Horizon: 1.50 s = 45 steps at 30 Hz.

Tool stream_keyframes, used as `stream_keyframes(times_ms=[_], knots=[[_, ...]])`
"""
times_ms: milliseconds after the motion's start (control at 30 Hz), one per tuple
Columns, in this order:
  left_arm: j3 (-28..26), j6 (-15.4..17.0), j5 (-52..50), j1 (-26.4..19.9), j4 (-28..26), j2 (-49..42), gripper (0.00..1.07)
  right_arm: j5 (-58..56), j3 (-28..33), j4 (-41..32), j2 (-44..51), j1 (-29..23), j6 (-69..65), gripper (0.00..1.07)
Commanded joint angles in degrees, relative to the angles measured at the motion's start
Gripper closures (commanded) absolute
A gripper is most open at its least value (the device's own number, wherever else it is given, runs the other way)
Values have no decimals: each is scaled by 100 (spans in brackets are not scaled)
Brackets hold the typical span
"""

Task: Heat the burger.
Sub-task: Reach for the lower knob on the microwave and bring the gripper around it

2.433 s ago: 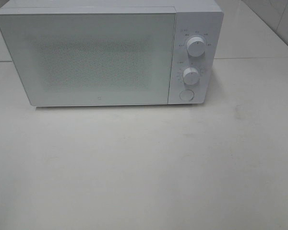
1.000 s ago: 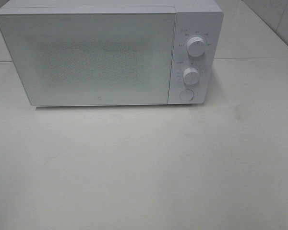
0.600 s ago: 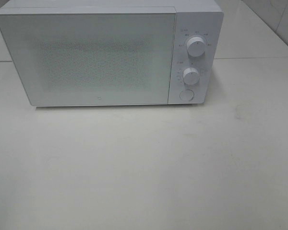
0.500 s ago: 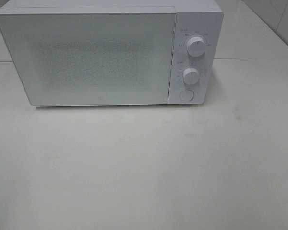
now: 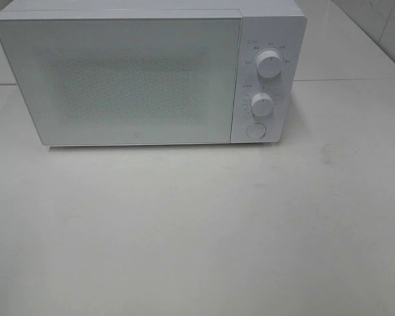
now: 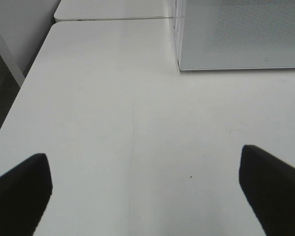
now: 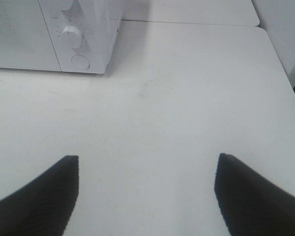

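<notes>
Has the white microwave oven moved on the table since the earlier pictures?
No. The white microwave oven keeps its place against the table seam beside it.

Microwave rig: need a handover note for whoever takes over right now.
Left gripper: jaws open, empty, above the table.
Right gripper: jaws open, empty, above the table.
Microwave: door shut, at the back of the table.
Burger: in no view; the door hides whether it is inside.
Done: nothing can be confirmed.
Left: probably locate the burger, make sure it is inside, then start heating.
</notes>
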<state>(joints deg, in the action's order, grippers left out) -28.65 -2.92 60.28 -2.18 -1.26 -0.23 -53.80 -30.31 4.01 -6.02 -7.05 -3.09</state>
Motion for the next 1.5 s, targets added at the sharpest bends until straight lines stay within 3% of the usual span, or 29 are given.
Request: stream_keyframes(times_ms=[33,1500], knots=[[11,52,-80,-6,17,-149,9,447,-6,-23,-430,34,-34,34],[11,52,-80,-6,17,-149,9,4767,-6,29,-4836,34,-338,34]])
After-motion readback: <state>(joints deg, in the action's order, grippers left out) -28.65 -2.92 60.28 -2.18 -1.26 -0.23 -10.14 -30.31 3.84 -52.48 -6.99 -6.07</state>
